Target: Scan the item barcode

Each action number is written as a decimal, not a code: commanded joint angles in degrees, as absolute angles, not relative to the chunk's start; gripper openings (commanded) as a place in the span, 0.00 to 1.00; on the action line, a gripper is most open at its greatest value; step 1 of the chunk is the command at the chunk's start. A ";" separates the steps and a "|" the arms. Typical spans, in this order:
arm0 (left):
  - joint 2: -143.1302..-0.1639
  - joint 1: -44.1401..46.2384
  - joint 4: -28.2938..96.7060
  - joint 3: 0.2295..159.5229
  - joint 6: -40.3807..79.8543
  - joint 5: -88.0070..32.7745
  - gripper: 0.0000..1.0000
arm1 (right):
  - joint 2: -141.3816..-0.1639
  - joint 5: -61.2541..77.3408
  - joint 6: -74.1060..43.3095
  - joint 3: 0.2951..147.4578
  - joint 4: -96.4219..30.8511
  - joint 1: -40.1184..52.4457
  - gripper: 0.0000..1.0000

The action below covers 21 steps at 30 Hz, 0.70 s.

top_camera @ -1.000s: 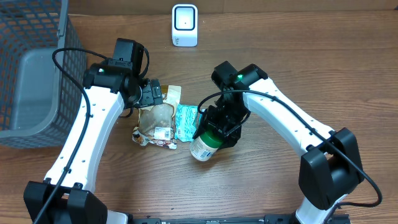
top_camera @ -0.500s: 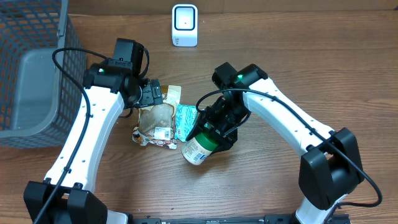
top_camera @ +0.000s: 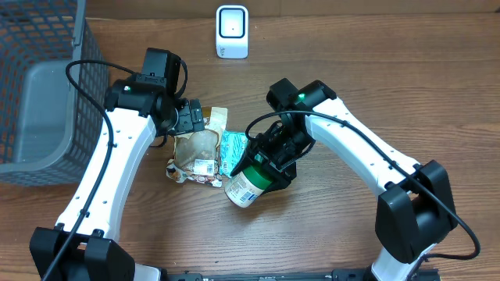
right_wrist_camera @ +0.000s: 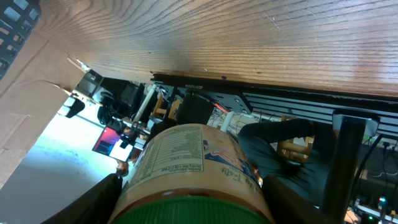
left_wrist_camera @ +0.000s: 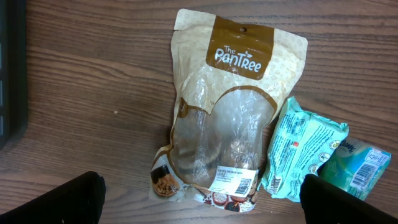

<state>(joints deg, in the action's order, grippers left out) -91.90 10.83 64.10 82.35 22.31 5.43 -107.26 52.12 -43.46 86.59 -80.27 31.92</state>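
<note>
A jar with a green lid and a paper label (top_camera: 244,187) hangs tilted above the table, its base pointing to the lower left. My right gripper (top_camera: 273,160) is shut on it near the lid. In the right wrist view the jar (right_wrist_camera: 186,162) fills the space between the fingers of the right gripper (right_wrist_camera: 193,202). The white barcode scanner (top_camera: 232,31) stands at the far edge of the table. My left gripper (top_camera: 190,119) is open above a brown Pantree pouch (left_wrist_camera: 230,118), holding nothing; the left gripper (left_wrist_camera: 202,205) shows only its dark fingertips (left_wrist_camera: 81,199).
A teal snack packet (top_camera: 232,151) lies right of the pouch, and another teal packet (left_wrist_camera: 357,165) lies beside it. A grey mesh basket (top_camera: 39,94) stands at the left edge. Bare wooden table lies between the items and the scanner.
The right gripper has swung the jar: its base has moved left and toward the table's front. The left arm has not moved.
</note>
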 commanded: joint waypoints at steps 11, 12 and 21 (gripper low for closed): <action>-91.59 10.90 64.05 82.98 22.31 5.98 1.00 | -106.74 55.59 -43.24 88.16 -80.42 32.01 0.53; -91.59 10.90 63.92 82.98 22.44 5.65 1.00 | -106.74 55.57 -43.24 88.16 -80.42 32.01 0.53; -91.57 5.39 59.99 84.42 20.93 4.71 1.00 | -106.74 55.55 -43.75 88.16 -79.59 32.01 0.54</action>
<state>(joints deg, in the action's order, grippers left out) -91.90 9.82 60.18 82.35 22.20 4.95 -107.26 53.19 -43.46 86.59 -79.88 31.92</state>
